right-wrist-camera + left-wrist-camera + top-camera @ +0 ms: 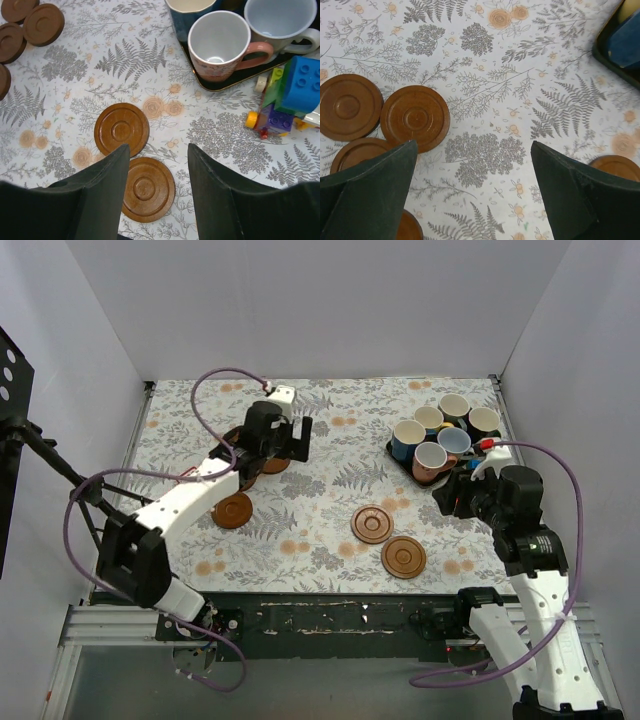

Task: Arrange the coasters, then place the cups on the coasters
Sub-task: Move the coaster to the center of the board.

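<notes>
Two reddish-brown coasters point(372, 524) point(404, 557) lie side by side at centre right. Another coaster point(233, 510) lies at the left, and more coasters point(415, 118) point(347, 106) sit close together under my left arm. Several cups point(430, 460) stand packed in a dark tray point(235, 80) at the back right; the pink cup point(220, 45) is nearest. My left gripper point(473, 150) hangs open over bare cloth just right of the coaster cluster. My right gripper point(158, 150) is open by the front of the tray, holding nothing.
A pile of colourful toy blocks point(295, 95) lies just in front of the tray, close to my right gripper. White walls close in the floral cloth on three sides. A purple cable loops over each arm.
</notes>
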Controlling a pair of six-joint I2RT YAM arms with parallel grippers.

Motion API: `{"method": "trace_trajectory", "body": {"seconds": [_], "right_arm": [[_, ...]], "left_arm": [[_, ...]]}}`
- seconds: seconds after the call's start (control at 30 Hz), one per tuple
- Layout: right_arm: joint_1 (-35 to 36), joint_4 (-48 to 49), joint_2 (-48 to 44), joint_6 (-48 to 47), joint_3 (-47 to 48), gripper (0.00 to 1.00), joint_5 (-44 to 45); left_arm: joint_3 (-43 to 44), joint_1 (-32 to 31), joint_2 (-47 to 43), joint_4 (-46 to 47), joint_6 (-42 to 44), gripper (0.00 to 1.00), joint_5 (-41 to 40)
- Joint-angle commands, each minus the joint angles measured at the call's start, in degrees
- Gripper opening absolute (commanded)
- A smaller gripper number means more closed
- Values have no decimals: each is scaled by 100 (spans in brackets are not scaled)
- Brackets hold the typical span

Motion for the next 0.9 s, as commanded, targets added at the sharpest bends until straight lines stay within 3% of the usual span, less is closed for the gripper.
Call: {"method": "trace_trajectory", "body": {"seconds": [0.0,0.1,0.23,0.6,0.87], "right_arm": [[59,29,68,-76,230,58,-542],[208,73,243,-24,221,58,-551],[848,266,455,213,177,58,-166],[4547,1417,2017,1286,-183,59,2461],[4832,2445,3187,1014,-306,64,2736]], "left_arm": [[-609,352,-1114,21,-437,98,399],[-1022,923,-1703,214,-754,98,979],[-1278,1320,-1758,285,-868,98,1200],[-2113,1567,-2135,926,-966,98,699],[-2254,1567,-2329,927,-834,98,268]]}}
